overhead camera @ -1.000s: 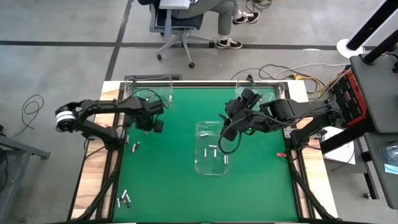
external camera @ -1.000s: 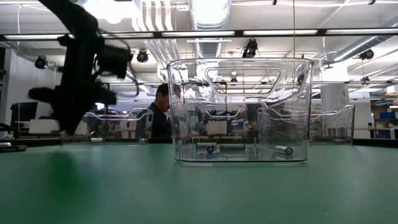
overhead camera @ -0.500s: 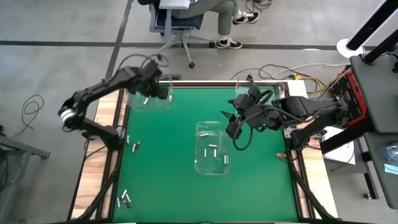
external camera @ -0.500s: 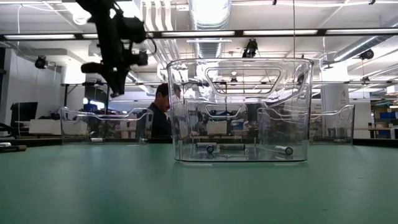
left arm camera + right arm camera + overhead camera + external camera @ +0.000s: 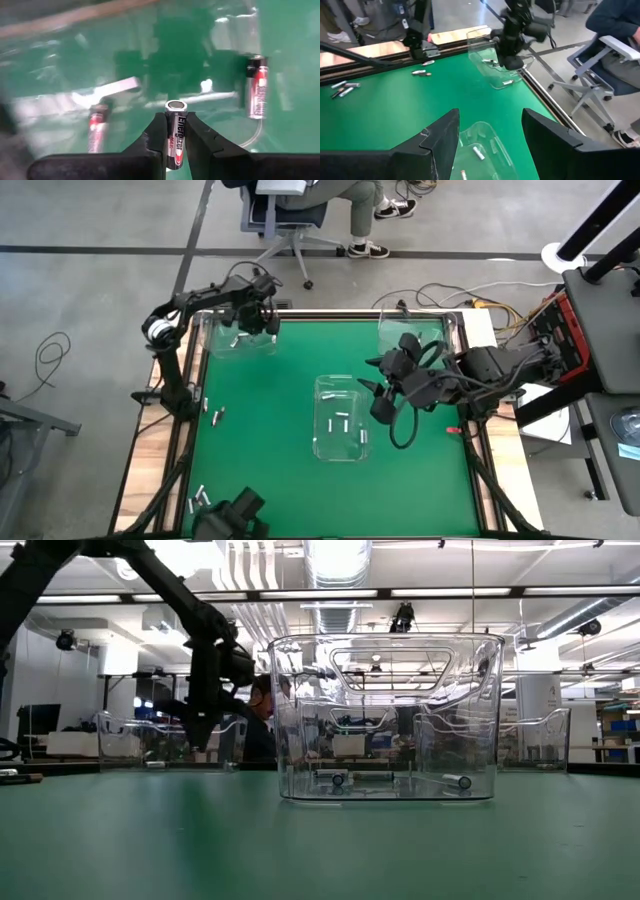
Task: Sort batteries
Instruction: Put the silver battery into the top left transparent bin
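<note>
Tabletop (image 5: 270,450): flat green mat, wood strips along the sides.
Centre bin (image 5: 340,418): clear rounded plastic, mid-tabletop; small silvery batteries (image 5: 338,422) lie inside.
Far-left bin (image 5: 240,335): clear plastic at the far left corner.
Left tool (image 5: 174,131): over the far-left bin, fingers clamped on a smooth cylindrical battery (image 5: 175,134), seen only by its wrist camera.
Right tool (image 5: 490,131): fingers apart, beside the centre bin's right wall.
Loose batteries (image 5: 200,500): near left corner.
</note>
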Controlling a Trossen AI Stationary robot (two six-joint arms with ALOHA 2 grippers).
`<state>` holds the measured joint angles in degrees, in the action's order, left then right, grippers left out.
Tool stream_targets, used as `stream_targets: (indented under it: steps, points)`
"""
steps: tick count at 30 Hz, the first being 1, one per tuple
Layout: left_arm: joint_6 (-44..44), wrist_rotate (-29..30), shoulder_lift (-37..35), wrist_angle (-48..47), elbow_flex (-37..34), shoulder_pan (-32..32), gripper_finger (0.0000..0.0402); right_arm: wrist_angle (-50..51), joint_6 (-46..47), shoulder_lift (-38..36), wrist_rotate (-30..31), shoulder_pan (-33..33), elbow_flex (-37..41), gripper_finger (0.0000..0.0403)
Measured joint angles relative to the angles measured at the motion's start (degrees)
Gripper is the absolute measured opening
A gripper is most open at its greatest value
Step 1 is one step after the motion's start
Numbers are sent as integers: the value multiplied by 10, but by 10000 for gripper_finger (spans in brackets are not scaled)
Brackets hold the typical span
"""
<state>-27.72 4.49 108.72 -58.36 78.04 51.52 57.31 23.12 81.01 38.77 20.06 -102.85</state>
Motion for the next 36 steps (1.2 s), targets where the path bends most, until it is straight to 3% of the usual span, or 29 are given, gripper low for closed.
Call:
stream_targets:
  steps: [5,14,18,22,28,33,36]
  points:
    - [8,-26,24,10,4,0,46,29,21,-4,2,2,0,205]
    - [36,8,-3,-3,35,1,98,37,10,-11,33,0,0,205]
    - [49,8,-37,-59,62,-4,114,37,-6,-15,35,-1,0,205]
    - [47,16,-133,-106,65,-38,121,37,-6,-20,35,-3,0,206]
    - [-13,9,-296,-194,-5,-143,121,37,-11,-22,58,-3,0,201]
    - [-112,-26,-402,-234,-127,-251,121,37,-34,-22,92,-8,0,200]
    - [-120,-57,-434,-227,-202,-312,121,31,-48,-22,99,-17,0,198]
